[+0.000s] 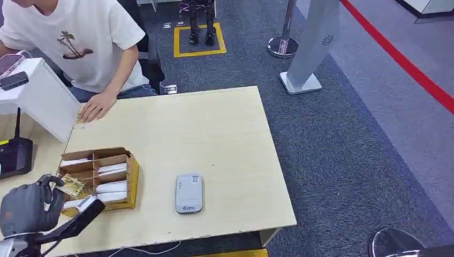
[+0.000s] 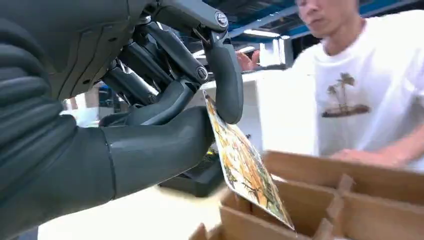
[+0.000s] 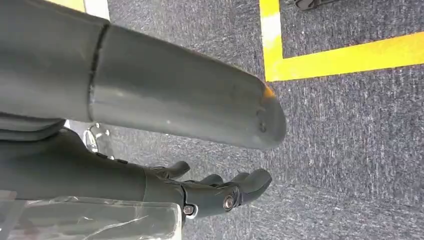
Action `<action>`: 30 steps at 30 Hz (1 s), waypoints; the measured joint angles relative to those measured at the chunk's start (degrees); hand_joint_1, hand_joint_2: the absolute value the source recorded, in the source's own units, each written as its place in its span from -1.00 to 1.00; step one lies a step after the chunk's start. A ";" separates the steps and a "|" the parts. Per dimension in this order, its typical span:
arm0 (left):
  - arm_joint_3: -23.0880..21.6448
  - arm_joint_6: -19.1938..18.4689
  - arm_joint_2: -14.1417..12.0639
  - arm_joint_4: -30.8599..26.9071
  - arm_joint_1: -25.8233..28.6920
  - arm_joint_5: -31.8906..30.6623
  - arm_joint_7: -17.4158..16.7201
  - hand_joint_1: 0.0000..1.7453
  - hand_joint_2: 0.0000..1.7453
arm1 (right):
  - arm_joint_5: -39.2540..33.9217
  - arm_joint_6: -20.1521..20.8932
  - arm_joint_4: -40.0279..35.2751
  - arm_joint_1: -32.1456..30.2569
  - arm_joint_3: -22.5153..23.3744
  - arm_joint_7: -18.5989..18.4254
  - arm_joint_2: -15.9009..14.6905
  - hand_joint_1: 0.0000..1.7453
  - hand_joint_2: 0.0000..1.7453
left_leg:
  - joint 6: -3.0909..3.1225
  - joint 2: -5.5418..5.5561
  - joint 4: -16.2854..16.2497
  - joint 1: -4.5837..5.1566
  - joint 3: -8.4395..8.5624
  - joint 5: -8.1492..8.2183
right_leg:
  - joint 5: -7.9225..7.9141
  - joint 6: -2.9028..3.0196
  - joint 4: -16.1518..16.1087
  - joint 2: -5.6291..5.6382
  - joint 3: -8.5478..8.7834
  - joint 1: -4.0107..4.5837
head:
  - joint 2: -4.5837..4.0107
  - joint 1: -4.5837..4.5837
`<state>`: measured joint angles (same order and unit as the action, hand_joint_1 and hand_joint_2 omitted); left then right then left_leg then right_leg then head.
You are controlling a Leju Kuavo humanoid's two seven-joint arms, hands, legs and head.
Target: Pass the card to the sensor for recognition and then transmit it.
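My left hand [image 1: 29, 206] hovers at the table's front left, over the near end of a cardboard divider box [image 1: 131, 174]. It pinches a yellow patterned card [image 1: 71, 186] between thumb and finger; in the left wrist view the card [image 2: 245, 165] hangs tilted just above the box's compartments [image 2: 350, 200]. The white card sensor [image 1: 189, 193] lies flat on the table to the right of the box, apart from the hand. My right hand [image 3: 220, 192] hangs over the carpet with its fingers spread and nothing in it.
A person in a white T-shirt [image 1: 85, 37] sits at the far left of the table [image 1: 214, 128], one hand [image 1: 97, 106] resting on cards there. A white box [image 1: 37, 96] and a black device [image 1: 15, 155] stand on the left. White cards fill several box compartments.
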<state>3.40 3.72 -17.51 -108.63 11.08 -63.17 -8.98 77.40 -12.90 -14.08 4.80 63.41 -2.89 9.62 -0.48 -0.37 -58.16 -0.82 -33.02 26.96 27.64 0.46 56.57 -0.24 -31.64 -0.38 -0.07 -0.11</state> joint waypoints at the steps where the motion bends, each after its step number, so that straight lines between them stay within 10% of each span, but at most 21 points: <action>1: 1.08 0.00 0.00 -0.07 -0.06 0.15 0.22 1.00 1.00 | 0.04 0.00 0.00 0.00 0.00 0.00 0.00 -1.00 -1.00 | 0.00 0.00 0.00 0.00 0.00 0.00 | 0.00 0.00 0.00 0.00 0.00 0.00 | 0.00 0.00; 11: 6.02 -0.07 1.16 1.49 -4.69 1.38 0.79 1.00 1.00 | 1.22 0.24 0.00 0.10 -0.02 0.22 0.00 -1.00 -1.00 | 0.01 0.04 -0.01 0.01 0.00 -0.01 | -0.02 -0.01 -0.01 -0.08 0.02 0.00 | 0.02 0.00; 30: 3.20 -2.82 5.92 25.50 -31.47 2.01 -1.36 1.00 1.00 | 3.04 0.90 0.00 1.44 -1.62 0.48 -0.11 -1.00 -1.00 | 0.02 0.01 -0.05 0.02 0.00 -0.18 | -0.19 0.01 0.00 -0.03 -0.03 -0.01 | 0.00 0.00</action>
<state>6.60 0.90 -11.58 -83.13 -20.39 -61.16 -10.34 80.43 -12.00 -14.08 6.25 61.79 -2.40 9.51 -0.46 -0.35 -58.21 -0.79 -33.02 26.78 27.45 0.47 56.56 -0.27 -31.67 -0.39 -0.06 -0.11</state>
